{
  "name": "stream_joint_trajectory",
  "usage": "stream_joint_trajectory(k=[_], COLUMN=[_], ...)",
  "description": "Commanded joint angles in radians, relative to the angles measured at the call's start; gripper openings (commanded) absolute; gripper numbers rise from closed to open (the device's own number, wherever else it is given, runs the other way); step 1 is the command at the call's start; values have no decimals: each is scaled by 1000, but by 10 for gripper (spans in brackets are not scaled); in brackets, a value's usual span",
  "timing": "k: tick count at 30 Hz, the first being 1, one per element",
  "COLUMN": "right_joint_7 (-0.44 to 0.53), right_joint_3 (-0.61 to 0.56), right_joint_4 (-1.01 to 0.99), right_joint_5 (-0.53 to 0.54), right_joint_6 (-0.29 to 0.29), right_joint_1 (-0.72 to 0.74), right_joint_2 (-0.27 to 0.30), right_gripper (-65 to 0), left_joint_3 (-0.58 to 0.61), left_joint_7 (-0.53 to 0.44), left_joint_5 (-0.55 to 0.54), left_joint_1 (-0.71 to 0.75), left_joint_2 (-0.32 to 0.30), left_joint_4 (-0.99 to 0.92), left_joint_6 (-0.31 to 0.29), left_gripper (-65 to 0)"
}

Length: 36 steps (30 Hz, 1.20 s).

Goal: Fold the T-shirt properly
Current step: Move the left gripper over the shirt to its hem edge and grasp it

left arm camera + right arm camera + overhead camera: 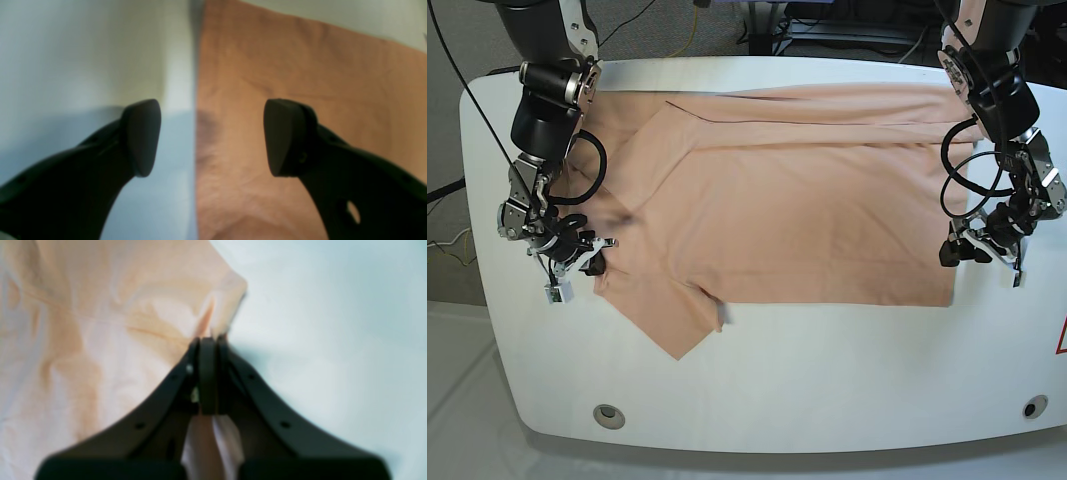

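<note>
The T-shirt [797,220] lies spread flat on the white counter [827,380], partly folded, with one sleeve pointing toward the near edge. In the base view both grippers are small and half hidden by their own cables, so the jaws are hard to read there. The right wrist view is blurred, yet it shows what the base view cannot: the right gripper [208,343] is clenched on a pinch of the T-shirt's edge, with cloth also bunched behind the jaws. The left wrist view shows the left gripper [211,136] with its jaws spread wide and grasping nothing, straddling the shirt's straight edge, one fingertip [141,136] over bare counter, the other over cloth. Whether they touch the surface cannot be told.
</note>
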Motion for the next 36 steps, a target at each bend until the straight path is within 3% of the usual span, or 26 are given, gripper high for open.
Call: stream_joint_trajectory(k=[1,7,21,26,36], right_joint_7=[-30,-30,-30,-30,-30], right_joint_3=[-2,-2,-2,-2,-2], right_joint_4=[5,5,5,5,5], right_joint_5=[-17,-17,-17,-17,-17], right_joint_6=[-1,-1,-1,-1,-1], right_joint_1=[13,13,13,14,14], right_joint_2=[11,11,11,11,11], right_gripper=[-650,-650,-650,-650,-650], left_joint_3=[-2,-1,-1,-1,1], left_joint_7=[-38,-44,-84,-132,-215], left_joint_5=[-16,-14,-10,67,108], left_joint_1=[-27,-26,-24,-26,-86], left_joint_2=[-2,22,15,16,21], left_joint_4=[16,16,14,13,-179], left_joint_6=[-3,-3,-3,-3,-3], left_gripper=[-193,-193,-193,-193,-193])
